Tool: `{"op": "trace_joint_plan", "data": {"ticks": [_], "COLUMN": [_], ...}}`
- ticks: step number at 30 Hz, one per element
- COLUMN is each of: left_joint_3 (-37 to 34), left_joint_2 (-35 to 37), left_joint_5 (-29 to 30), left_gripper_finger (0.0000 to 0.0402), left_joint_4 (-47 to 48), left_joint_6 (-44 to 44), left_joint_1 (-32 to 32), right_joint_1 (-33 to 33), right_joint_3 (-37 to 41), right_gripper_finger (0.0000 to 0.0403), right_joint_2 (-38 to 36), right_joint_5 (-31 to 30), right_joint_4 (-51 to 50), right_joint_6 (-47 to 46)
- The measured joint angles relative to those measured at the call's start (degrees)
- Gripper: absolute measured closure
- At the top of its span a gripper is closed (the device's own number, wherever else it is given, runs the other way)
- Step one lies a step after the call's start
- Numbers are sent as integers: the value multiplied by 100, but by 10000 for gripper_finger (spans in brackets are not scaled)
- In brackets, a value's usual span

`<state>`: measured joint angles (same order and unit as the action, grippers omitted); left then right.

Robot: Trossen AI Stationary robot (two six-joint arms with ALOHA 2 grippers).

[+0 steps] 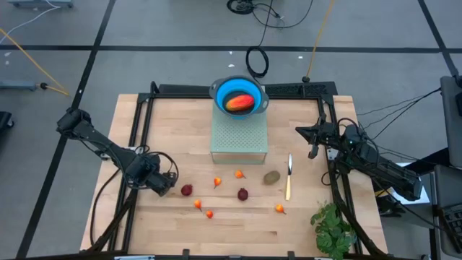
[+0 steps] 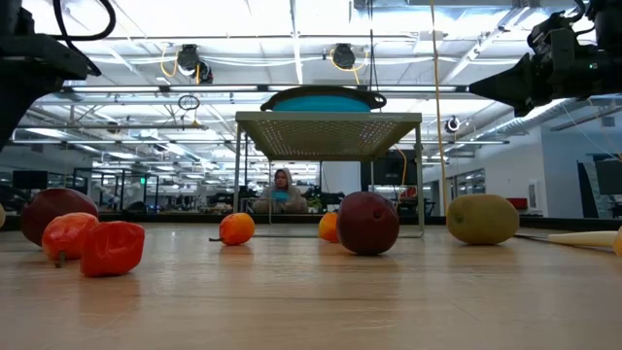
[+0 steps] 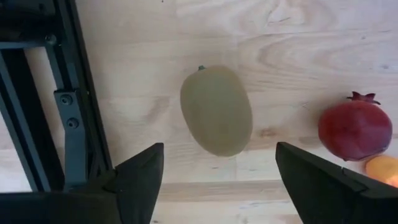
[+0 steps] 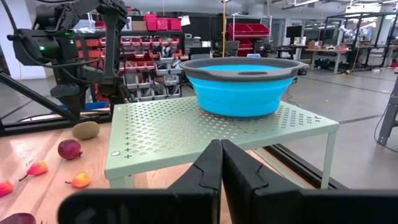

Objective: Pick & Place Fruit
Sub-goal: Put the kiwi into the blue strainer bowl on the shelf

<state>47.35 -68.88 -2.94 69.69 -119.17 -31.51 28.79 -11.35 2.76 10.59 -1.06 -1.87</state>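
Two dark fingers point(image 3: 137, 180) of the left gripper point(image 3: 217, 180) stand spread wide above a brown kiwi point(image 3: 216, 111), which lies free on the wooden table point(image 3: 298, 37) between them — released, not grasped. Just beside that kiwi sits a dark-red ball point(image 3: 356, 126).

Taking the green perforated stand point(image 1: 239, 135) as landmark: a blue bowl point(image 1: 239, 95) sits on its far end with the mango point(image 1: 240, 103) inside. On the table in front of the stand lie a second kiwi point(image 1: 271, 177), another dark-red ball point(image 1: 242, 193) and several tiny orange-red fruits point(image 1: 217, 182), with a pale-handled knife point(image 1: 289, 177) to the stand's front right. The left gripper is well out to the stand's front left.

Off the stand's right side hangs the right gripper point(image 4: 221, 165), fingers clenched together — holding nothing.
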Motion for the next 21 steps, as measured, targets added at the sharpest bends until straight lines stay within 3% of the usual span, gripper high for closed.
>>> {"op": "trace_joint_plan", "data": {"ticks": [4, 13, 21], "left_joint_3": [-48, -877, -1211], "left_joint_2": [0, -4, -2], "left_joint_5": [29, -88, 189], "left_gripper_finger": [101, 106, 103], "left_joint_4": [-87, -1203, -1634], "left_joint_6": [-29, -466, -455], "left_joint_1": [0, 0, 0], "right_joint_1": [-1, -1, -1], "right_joint_3": [0, 0, 0], "right_gripper_finger": [403, 403, 403], "right_joint_2": [0, 0, -1], "right_joint_5": [0, -13, -22], "right_joint_4": [0, 53, 330], "right_joint_6": [1, 0, 47]}}
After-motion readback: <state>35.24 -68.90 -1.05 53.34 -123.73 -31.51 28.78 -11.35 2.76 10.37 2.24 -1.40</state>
